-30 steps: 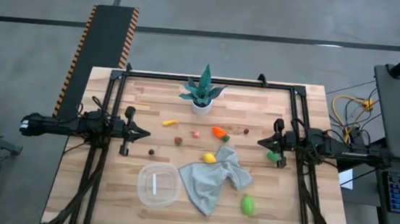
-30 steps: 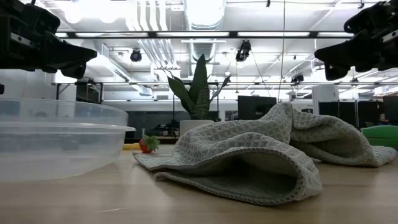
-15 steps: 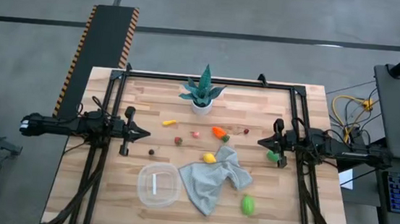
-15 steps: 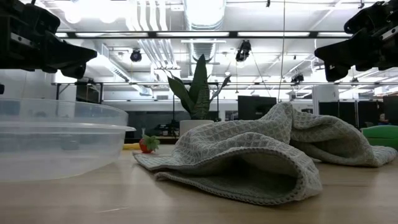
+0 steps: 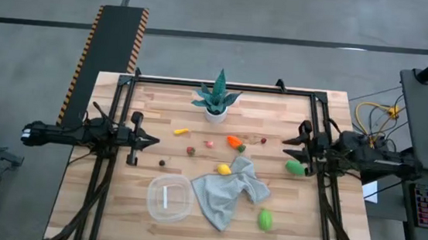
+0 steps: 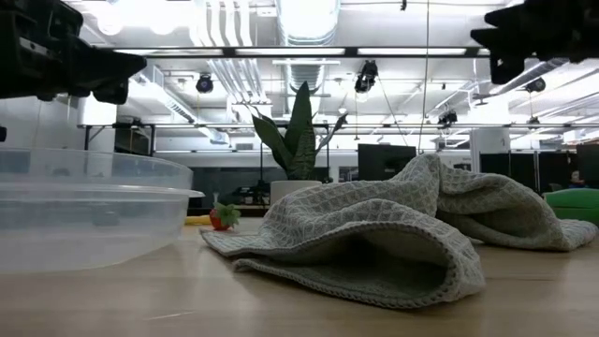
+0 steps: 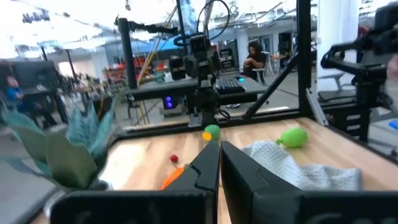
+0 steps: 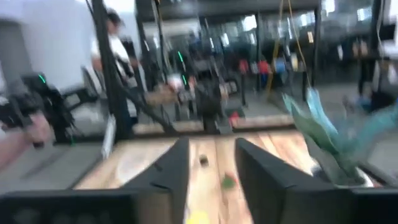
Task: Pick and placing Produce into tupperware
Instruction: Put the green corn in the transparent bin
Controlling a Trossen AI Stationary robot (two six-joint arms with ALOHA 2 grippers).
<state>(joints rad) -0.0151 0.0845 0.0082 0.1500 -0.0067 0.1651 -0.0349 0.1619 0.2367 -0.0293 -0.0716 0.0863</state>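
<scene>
Dark R gripper (image 5: 286, 150) pulled back, fingers now apart

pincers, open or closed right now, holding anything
Left pincer: closed, holding nothing.
Right pincer: open, holding nothing.

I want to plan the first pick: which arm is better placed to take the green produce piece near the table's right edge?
Probably the right arm: its tool hovers open right beside the green produce piece. The left tool, nearly shut, waits across the table, beyond the grey cloth.
</scene>
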